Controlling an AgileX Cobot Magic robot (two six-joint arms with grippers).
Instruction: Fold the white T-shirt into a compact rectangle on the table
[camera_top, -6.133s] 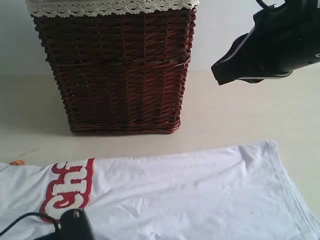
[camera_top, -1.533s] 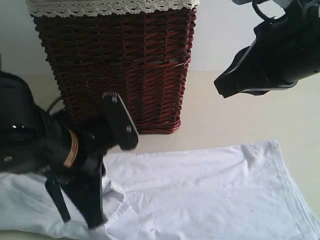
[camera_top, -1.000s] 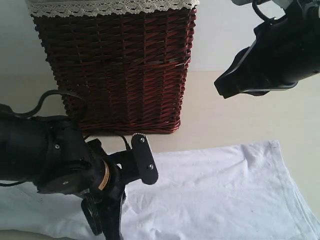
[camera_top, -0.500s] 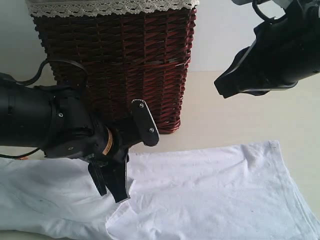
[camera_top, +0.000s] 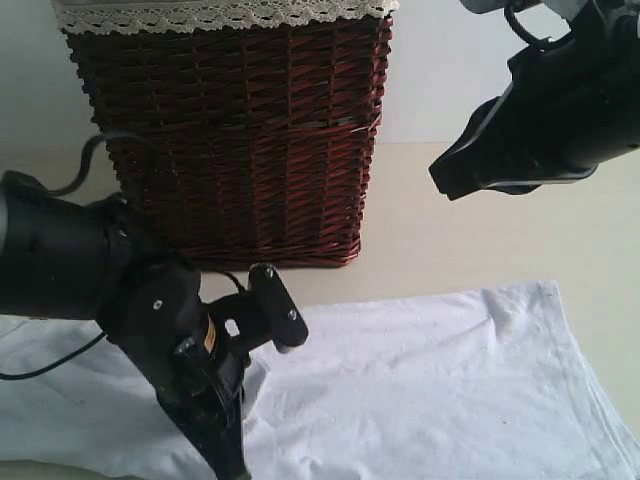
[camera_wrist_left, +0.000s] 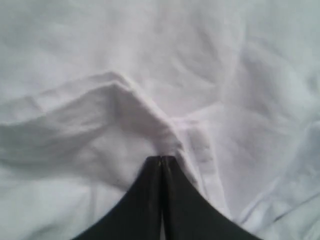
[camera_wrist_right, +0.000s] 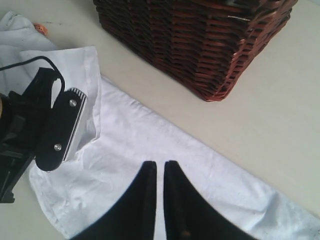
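The white T-shirt (camera_top: 420, 380) lies spread on the table (camera_top: 470, 240), along its front edge, with the lettering hidden. My left gripper (camera_top: 228, 466) points down at the shirt's left part. In the left wrist view the left gripper (camera_wrist_left: 161, 158) is shut on a raised ridge of the T-shirt (camera_wrist_left: 115, 95) beside a stitched hem. My right gripper (camera_top: 441, 181) hangs high at the upper right, apart from the cloth. Seen from the right wrist, the right gripper (camera_wrist_right: 160, 164) is shut with only a thin slit and nothing in it, above the T-shirt (camera_wrist_right: 150, 145). The small orange label (camera_wrist_right: 41, 29) shows at the shirt's far end.
A dark red wicker basket (camera_top: 240, 140) with white lace trim stands at the back, just behind the shirt; the same basket (camera_wrist_right: 200, 40) shows in the right wrist view. The left arm's black body (camera_top: 90, 270) and its cable sit in front of the basket. Bare table lies right of the basket.
My left arm has swung in from the front edge toward the basket, its gripper dropping lower onto the shirt. The cloth on the left has shifted with it. The right arm has not moved.
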